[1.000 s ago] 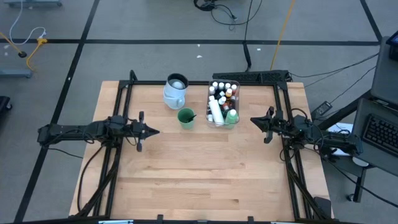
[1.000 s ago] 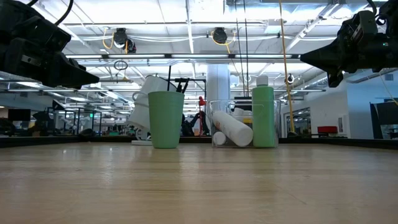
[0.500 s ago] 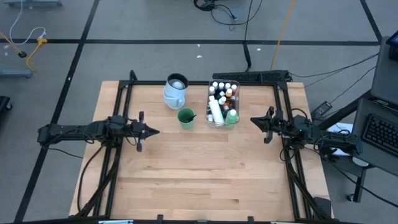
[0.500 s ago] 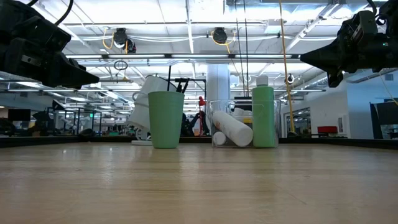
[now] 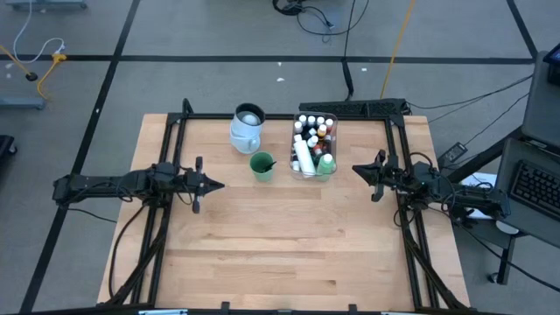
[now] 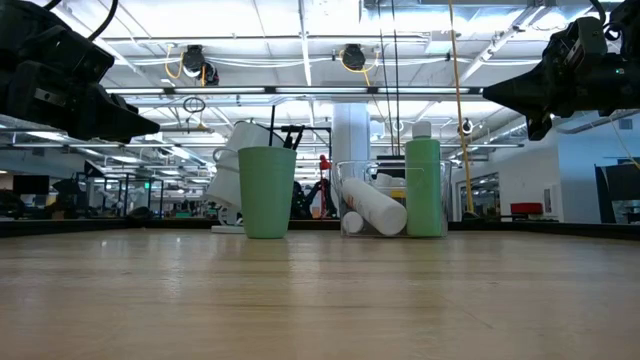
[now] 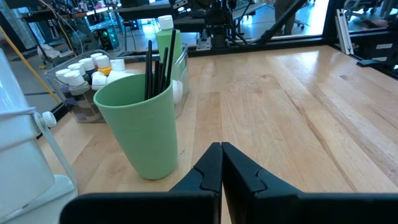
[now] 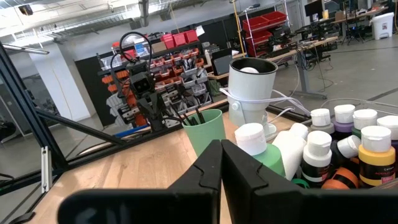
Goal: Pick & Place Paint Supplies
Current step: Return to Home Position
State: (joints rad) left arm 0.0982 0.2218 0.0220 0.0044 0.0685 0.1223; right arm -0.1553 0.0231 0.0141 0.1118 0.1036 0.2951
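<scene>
Left gripper (image 5: 214, 185) and right gripper (image 5: 359, 171), both closed and empty, sit well apart on either side of the tub (image 5: 336, 140) holding the bottles (image 5: 313, 140); probable hazard: a wide homing swing clips the cup (image 5: 261, 165) of brushes (image 7: 158, 68) just beside the tub.

A pale-blue jug (image 5: 248, 128) stands near a green cup (image 5: 261, 165) and clear tub (image 5: 294, 131) on the wooden table (image 5: 289, 236).

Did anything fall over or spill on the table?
Nothing spilled. The large white bottle and some small paint bottles lie slanted in the clear tub, beside the upright large green bottle. Left gripper and right gripper wait shut at the sides.
</scene>
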